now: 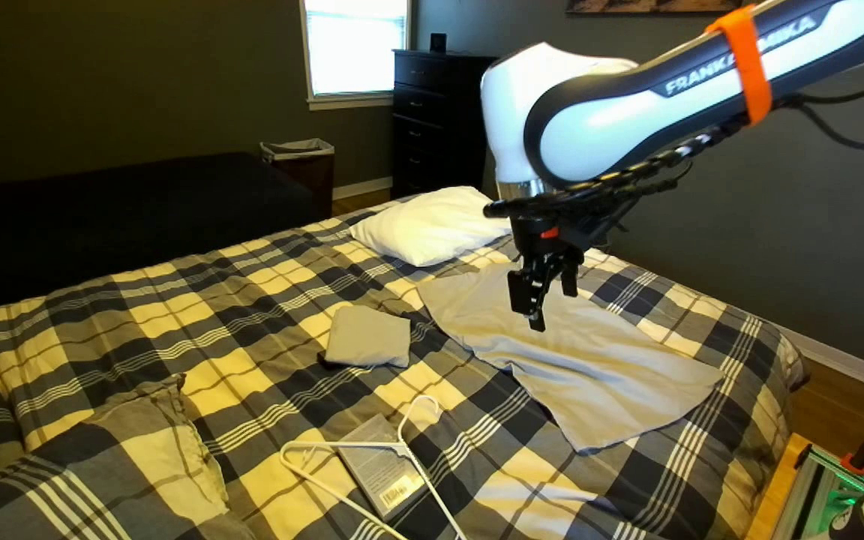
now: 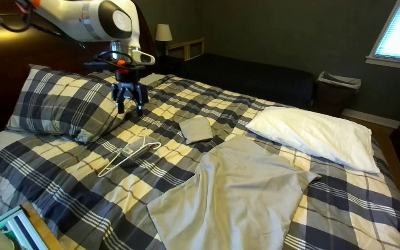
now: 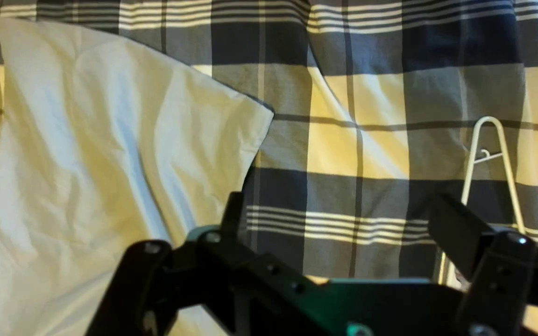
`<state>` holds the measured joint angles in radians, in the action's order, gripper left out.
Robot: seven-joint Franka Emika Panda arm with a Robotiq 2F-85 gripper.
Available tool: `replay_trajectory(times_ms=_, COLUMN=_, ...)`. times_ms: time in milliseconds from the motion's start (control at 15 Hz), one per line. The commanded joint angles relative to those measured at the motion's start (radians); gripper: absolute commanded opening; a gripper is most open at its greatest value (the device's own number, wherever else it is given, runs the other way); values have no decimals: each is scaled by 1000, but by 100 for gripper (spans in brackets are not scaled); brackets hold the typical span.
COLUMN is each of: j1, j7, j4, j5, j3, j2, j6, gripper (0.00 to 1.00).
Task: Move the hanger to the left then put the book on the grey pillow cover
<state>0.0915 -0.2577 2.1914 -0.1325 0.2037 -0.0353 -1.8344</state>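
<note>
Dim scene, blown-out window
You get daylight from that window, burnt white in both exterior views, while the black dresser sinks into shadow with little detail. Glare whitens the shell of the arm, and in an exterior view a warm glow spreads over the headboard. In your wrist view, the grey pillow cover shows cool highlights and soft fold shadows, and the tool in the foreground is dark and out of focus.

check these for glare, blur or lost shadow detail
In both exterior views, the window glares almost white; in an exterior view, the dresser sinks almost to black; in the wrist view, the fingers look dark and soft, the grey pillow cover crisper.
</note>
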Motion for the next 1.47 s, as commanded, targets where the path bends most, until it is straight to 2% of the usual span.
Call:
replay_trajectory(times_ms=0, j1=5, j7=-90, j4=-15, j5=36, j3=-45, j2=170, j6=-22, gripper=100)
replay_trajectory(times_ms=133, j1=8, j7=-101, j4=-10, j5=47, j3=-69, j2=255, j6=-48, gripper=100)
replay_trajectory(times_ms=333, j1=-16, j7=51, j4=-35, j5=152, j3=-92, j2=372, j6=-33, gripper=100)
replay_trajectory(times_ms=400, j1=14, j7=-13, j4=-1, j5=97, j3=-98, j2=305, j6=-40, gripper=100)
replay_trajectory(times_ms=600, j1=4, j7=35, j4=-23, j5=135, j3=-111, j2=374, j6=-40, gripper=100)
replay_trajectory(times_ms=800, j1=17, j7=22, j4=-41, j5=126, j3=-109, j2=391, j6=-44, gripper=100)
replay_trajectory(times_ms=1133, j1=50, j7=89, j4=-92, j5=222, j3=-60, j2=579, j6=-274, gripper=100)
replay_trajectory(times_ms=1267, j1=75, j7=87, j4=-91, j5=247, j3=-44, j2=639, j6=-425, gripper=100)
replay_trajectory(times_ms=1400, j1=121, j7=79, j4=-94, j5=193, j3=-55, j2=683, j6=-585, gripper=100)
